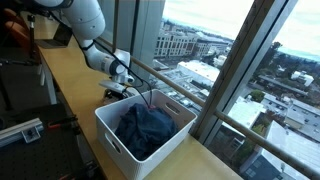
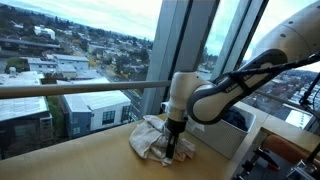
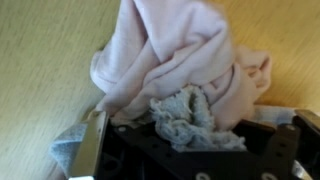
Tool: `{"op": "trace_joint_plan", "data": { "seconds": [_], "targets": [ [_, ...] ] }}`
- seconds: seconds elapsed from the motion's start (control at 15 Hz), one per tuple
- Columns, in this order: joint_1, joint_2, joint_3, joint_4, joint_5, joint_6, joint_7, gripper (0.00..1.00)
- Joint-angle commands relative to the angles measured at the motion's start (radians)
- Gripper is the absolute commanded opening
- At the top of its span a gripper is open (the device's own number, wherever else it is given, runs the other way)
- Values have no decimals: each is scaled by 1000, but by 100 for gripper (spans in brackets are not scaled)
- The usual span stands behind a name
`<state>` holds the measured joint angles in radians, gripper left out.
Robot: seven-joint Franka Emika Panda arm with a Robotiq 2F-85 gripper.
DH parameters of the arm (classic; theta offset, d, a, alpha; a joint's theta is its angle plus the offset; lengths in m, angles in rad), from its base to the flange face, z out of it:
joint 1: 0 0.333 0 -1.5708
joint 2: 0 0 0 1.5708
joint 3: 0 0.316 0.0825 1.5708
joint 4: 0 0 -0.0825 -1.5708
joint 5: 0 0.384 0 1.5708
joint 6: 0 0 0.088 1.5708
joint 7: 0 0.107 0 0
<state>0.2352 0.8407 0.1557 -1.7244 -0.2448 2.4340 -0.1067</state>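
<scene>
Tool (image 2: 176,150): lower centre, pressed into the cloth pile (image 2: 150,140); clamped or not, cannot tell.
Cloth pile: pale, crumpled on the surface (image 2: 80,160), just left of the white bin (image 2: 232,140).

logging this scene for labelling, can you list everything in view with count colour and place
pale pink crumpled cloth: one, pale pink, heaped on the counter beside the bin
grey-blue knitted cloth: one, grey-blue, on the pink heap next to the gripper in the wrist view
white plastic bin: one, white, on the counter by the window
dark blue fabric: one bundle, dark blue, inside the bin
light wooden counter: one, tan, along the window
metal window rail: one, grey, across the glass
white robot arm: one, white, reaching over the counter
black gripper: one, black, down in the pink heap, jaws hidden by fabric
</scene>
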Motion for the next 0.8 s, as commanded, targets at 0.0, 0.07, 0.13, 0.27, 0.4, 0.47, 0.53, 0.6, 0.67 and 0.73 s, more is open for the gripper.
{"op": "trace_joint_plan", "data": {
  "seconds": [0.0,0.07,0.13,0.27,0.4,0.47,0.53,0.6,0.67,0.73],
  "targets": [
    [9,-66,19,-68,25,-34,-18,7],
    [7,-91,25,-82,29,-40,-20,1],
    [3,-114,30,-96,32,-44,-23,2],
    [-12,-177,39,-120,46,-58,-36,2],
    [-26,-253,34,-135,58,-78,-46,0],
    [-37,-293,31,-137,66,-94,-54,0],
    [-49,-323,25,-132,72,-103,-60,0],
    [-63,-353,18,-126,78,-110,-64,0],
    [-80,-384,11,-120,87,-116,-66,0],
    [-97,-415,3,-113,95,-124,-71,0]
  ]
}}
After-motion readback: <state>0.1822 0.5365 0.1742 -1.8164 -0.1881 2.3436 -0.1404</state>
